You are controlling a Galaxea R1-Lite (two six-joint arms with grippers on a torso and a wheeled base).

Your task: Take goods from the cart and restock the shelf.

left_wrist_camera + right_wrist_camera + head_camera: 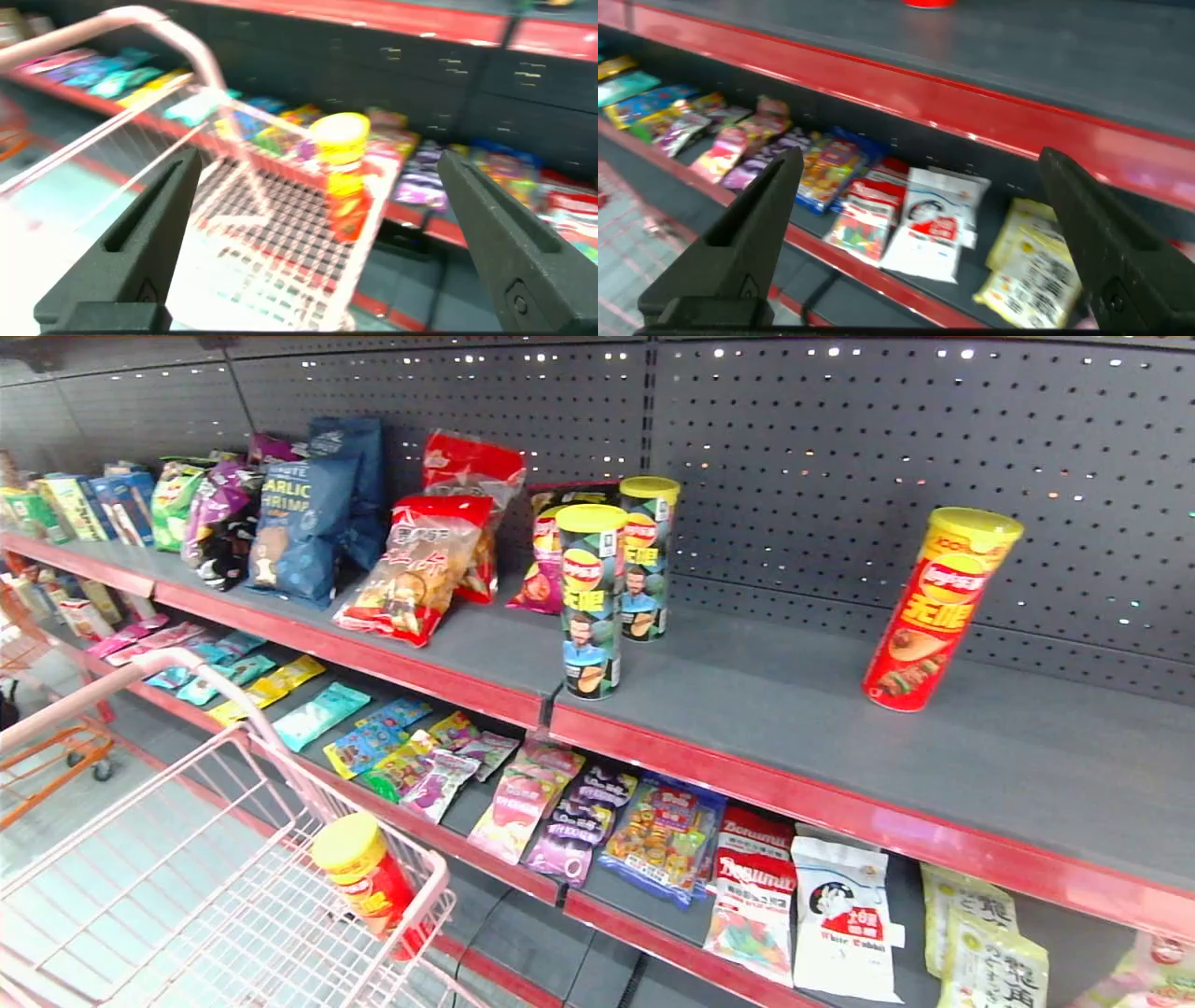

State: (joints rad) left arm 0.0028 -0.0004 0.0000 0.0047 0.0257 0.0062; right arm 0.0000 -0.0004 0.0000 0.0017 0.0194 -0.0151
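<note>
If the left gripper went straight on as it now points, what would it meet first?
Probably the red can in the pink cart's corner, framed between the left gripper's open fingers; depth is unclear.

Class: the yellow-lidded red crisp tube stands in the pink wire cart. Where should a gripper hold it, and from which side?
Grip the yellow-lidded red crisp tube across its upper body, under the lid, coming from above the rim of the pink wire cart: it stands upright in a corner, so wire walls likely block lower approaches.
</note>
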